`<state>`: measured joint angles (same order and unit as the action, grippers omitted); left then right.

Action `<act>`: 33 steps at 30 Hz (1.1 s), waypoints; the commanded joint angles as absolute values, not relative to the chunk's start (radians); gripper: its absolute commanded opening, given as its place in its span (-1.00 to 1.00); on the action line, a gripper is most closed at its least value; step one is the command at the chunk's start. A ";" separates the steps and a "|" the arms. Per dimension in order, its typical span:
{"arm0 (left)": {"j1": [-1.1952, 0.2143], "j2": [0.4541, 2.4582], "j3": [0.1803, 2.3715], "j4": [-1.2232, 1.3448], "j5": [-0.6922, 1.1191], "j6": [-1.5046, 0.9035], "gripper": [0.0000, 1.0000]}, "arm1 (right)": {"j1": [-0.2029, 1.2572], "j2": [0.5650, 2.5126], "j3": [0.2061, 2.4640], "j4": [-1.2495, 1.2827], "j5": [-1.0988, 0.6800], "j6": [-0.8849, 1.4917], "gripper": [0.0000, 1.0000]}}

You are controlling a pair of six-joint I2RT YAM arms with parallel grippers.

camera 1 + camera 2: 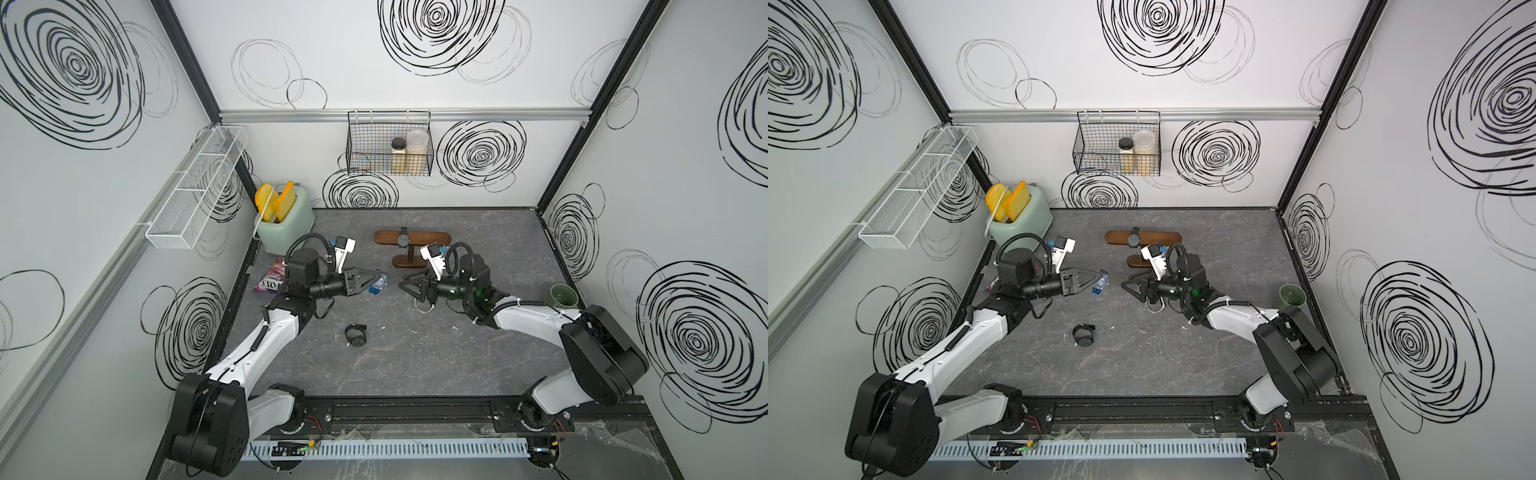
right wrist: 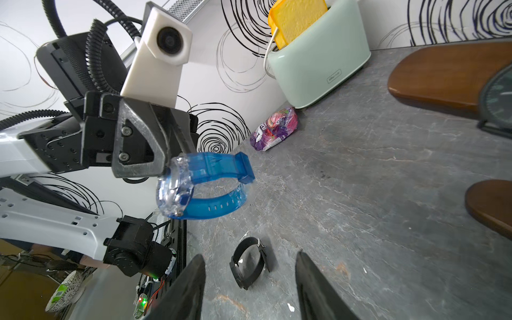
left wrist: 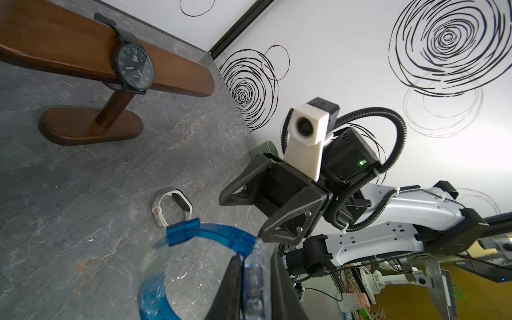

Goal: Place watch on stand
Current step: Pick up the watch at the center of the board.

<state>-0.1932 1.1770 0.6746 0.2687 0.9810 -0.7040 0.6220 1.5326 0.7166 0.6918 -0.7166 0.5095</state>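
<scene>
Left gripper is clenched on the blue watch, gripping its clear case, off the table. Right gripper jaws stand apart, empty. A dark-faced watch sits on the stand.

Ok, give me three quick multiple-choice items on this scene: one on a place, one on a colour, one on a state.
1. Where is the black round-faced analog watch?
A) in the wire basket
B) strapped round the bar of the dark brown wooden T-shaped stand
C) on the toaster

2. What colour is the plastic watch in the left end effector?
A) white
B) purple
C) translucent blue

3. The right end effector is:
A) open and empty
B) shut on a watch
C) shut on the stand's post

Answers:
1. B, its strap wraps the bar in both top views.
2. C, the right wrist view shows it clamped.
3. A, its jaws stand apart with nothing between them.
</scene>
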 commanded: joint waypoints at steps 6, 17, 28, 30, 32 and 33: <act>-0.184 1.135 0.632 0.570 0.986 -0.927 -1.00 | 0.682 1.600 0.796 0.798 -0.663 0.551 0.07; -0.192 1.135 0.606 0.581 0.960 -0.960 -1.00 | 0.705 1.651 0.837 0.846 -0.655 0.573 0.06; -0.209 1.142 0.624 0.610 0.940 -0.977 -1.00 | 0.721 1.727 0.916 0.873 -0.673 0.603 0.01; -0.209 1.144 0.627 0.604 0.937 -0.973 -1.00 | 0.727 1.736 0.926 0.881 -0.681 0.612 -0.04; -0.209 1.148 0.628 0.607 0.934 -0.969 -1.00 | 0.735 1.740 0.929 0.889 -0.680 0.616 -0.14; -0.209 1.149 0.627 0.607 0.929 -0.967 -1.00 | 0.739 1.741 0.932 0.887 -0.680 0.615 -0.20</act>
<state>-0.2031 1.1408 0.6090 0.5343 0.9401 -0.9524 0.7250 1.7359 0.9054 0.8326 -0.6689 0.5953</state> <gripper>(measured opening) 0.184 0.403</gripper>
